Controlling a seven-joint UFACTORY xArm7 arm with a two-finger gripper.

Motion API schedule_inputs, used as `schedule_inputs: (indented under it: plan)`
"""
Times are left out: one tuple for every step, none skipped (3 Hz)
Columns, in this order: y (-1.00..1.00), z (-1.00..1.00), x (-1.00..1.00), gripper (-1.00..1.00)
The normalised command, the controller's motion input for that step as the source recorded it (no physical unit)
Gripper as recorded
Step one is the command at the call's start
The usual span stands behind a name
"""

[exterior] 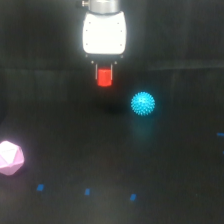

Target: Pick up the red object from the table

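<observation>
At the exterior view's left edge sits one pink polyhedron (10, 158) on the black table (170, 170). Three small blue marks (87, 191) dot the foreground. At centre, one gripper (104, 75) clamps the single red object (104, 77) above the surface. Right of it rests one cyan spiky ball (143, 103).

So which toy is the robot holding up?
The red object. It sits between the gripper fingers, above the table. The cyan spiky ball and pink polyhedron lie loose on the table.
</observation>
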Motion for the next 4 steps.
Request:
schedule_inputs:
  plan:
    - [-0.73, 0.52, -0.11, -1.00]
    - [-1.00, -0.15, -0.53, -0.68]
    - [-0.18, -0.08, -0.09, -0.99]
    - [-0.15, -0.69, 0.11, -1.00]
